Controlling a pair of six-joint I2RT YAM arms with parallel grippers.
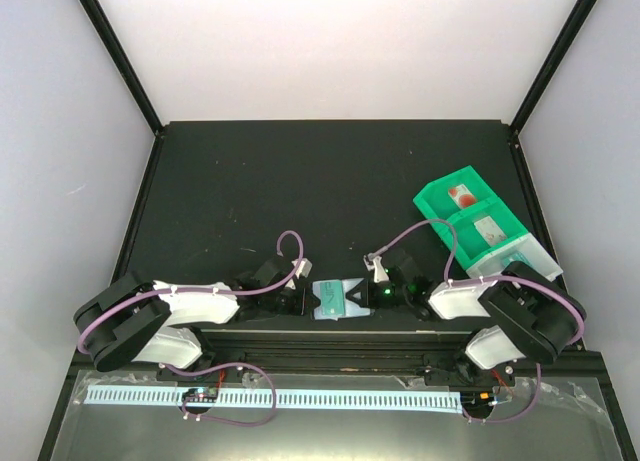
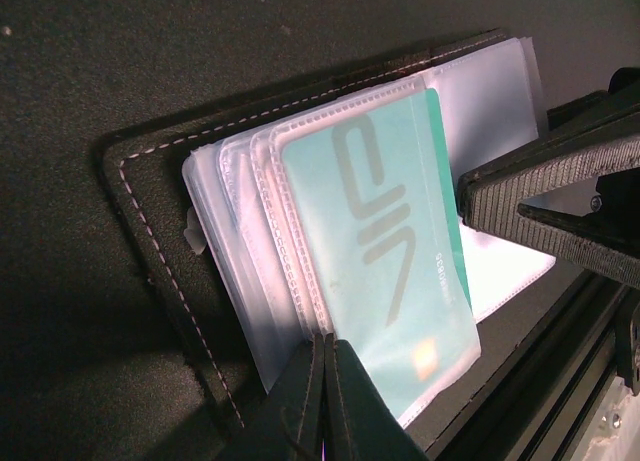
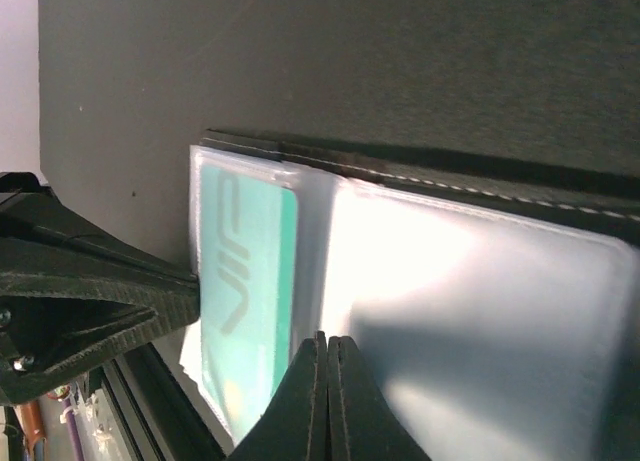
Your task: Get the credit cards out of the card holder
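The black card holder (image 1: 334,303) lies open at the table's near edge between my two grippers. In the left wrist view its stitched black cover (image 2: 150,181) carries a fan of clear sleeves. The top sleeve holds a teal credit card (image 2: 385,241) with grey lettering. My left gripper (image 2: 328,339) is shut, and its tips meet at the lower edge of the sleeves. My right gripper (image 3: 327,339) is shut too, with its tips at the fold between the teal card (image 3: 245,281) and a clear sleeve page (image 3: 480,321). The holder's black edge (image 3: 450,171) lies beyond.
A green compartment tray (image 1: 440,196) sits at the right, with a red-marked card (image 1: 462,194) and a pale card (image 1: 490,231) in it. A black rail runs along the near edge just in front of the holder. Dark matting covers the table.
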